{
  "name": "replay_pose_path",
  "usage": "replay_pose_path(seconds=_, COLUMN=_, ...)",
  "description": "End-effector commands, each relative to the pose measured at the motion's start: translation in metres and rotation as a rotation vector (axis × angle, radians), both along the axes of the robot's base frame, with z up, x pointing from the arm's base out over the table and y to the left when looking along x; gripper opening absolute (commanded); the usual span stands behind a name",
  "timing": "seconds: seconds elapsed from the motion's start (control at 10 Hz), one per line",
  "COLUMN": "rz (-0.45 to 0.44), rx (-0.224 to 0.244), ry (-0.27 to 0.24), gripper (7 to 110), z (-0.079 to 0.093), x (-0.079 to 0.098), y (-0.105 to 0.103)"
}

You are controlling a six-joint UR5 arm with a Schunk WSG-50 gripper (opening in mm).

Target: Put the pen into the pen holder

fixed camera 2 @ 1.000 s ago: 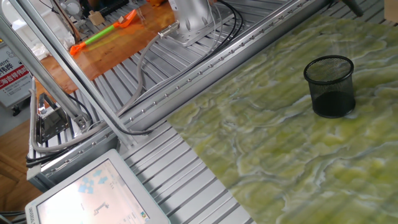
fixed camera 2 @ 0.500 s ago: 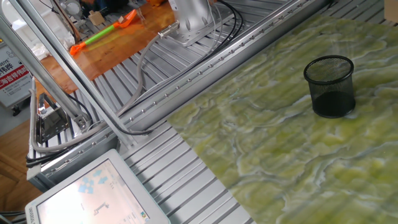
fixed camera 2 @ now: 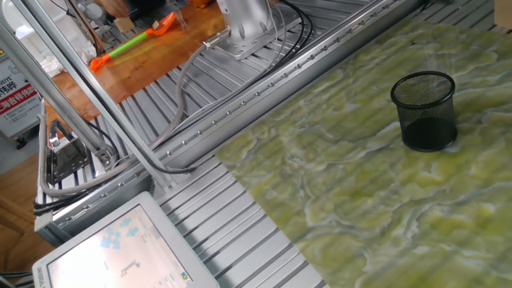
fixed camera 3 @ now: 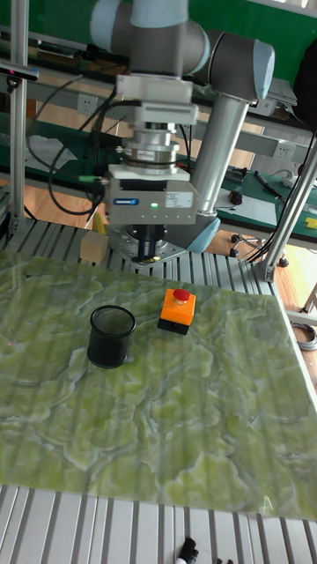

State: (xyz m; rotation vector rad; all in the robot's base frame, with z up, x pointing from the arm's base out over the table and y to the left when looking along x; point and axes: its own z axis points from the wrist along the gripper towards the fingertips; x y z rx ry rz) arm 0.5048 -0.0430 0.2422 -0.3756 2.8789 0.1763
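The pen holder [fixed camera 2: 424, 112] is a black wire-mesh cup standing upright on the green marbled table top; in the tall fixed view the pen holder [fixed camera 3: 112, 336] is at the left. I cannot make out the pen in either view. My gripper [fixed camera 3: 148, 243] hangs high over the table's back edge, behind the cup and a little to its right. Its dark fingers [fixed camera 3: 141, 240] blend into the dark parts behind them, so the gap between them does not show. The fixed view shows only the arm's base [fixed camera 2: 244, 24], not the gripper.
An orange box with a red button [fixed camera 3: 177, 310] sits just right of the cup. A green-and-orange stick [fixed camera 2: 132, 44] lies on the wooden board at the back. Small black items [fixed camera 3: 187, 550] lie on the ribbed front edge. A tablet [fixed camera 2: 120, 252] is in the fixed view's lower left corner.
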Motion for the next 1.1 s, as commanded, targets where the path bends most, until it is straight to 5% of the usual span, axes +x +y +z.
replay_pose_path(seconds=0.0, rz=0.028, rx=0.025, ry=-0.1, gripper=7, z=-0.007, x=0.036, y=-0.048)
replay_pose_path(seconds=0.2, rz=0.006, rx=0.029, ry=-0.163, gripper=7, z=-0.008, x=0.06, y=-0.041)
replay_pose_path(seconds=0.5, rz=-0.02, rx=0.049, ry=-0.182, gripper=7, z=-0.015, x=0.079, y=-0.017)
replay_pose_path(seconds=1.0, rz=-0.008, rx=0.065, ry=-0.188, gripper=7, z=-0.065, x=0.086, y=0.0)
